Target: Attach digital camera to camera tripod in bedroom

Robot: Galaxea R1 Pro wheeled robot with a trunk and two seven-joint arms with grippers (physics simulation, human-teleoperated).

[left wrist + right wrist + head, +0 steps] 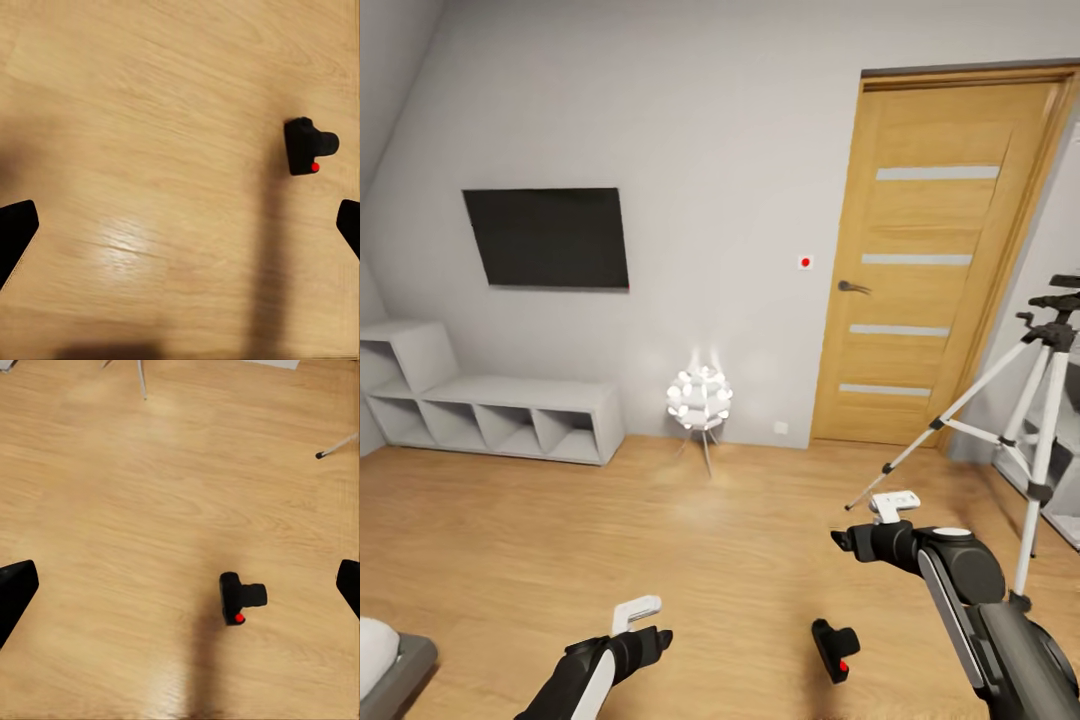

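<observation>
We look into the bedroom from the head view. The camera (835, 650) lies on the wood floor (560, 540) at about 5 o'clock in the picture, between our two arms and nearer the right one, with its red dot showing. Nothing touches it.

The tripod (1040, 420) stands at 3 o'clock, beside the wooden door (940, 260), its silver legs spread and one leg reaching out toward the middle of the floor. Its black head sits at the top, partly cut by the picture's edge. Camera and tripod are well apart.

Our left gripper (645, 640) hangs low at 7 o'clock above the bare floor. In its wrist view the fingertips (16, 229) stand far apart with nothing between them, and the camera (307, 146) lies off to one side on the boards.

Our right gripper (845, 542) is held out at 4 o'clock, above and just beyond the camera. Its fingertips (15, 585) are also spread wide and empty, and the camera (240, 598) lies on the floor (150, 510) between them, well below.

A dark screen (548, 238) hangs on the grey wall at 10 o'clock, over a low grey shelf (490, 410). A white ball lamp (700, 398) stands at the wall's foot.
</observation>
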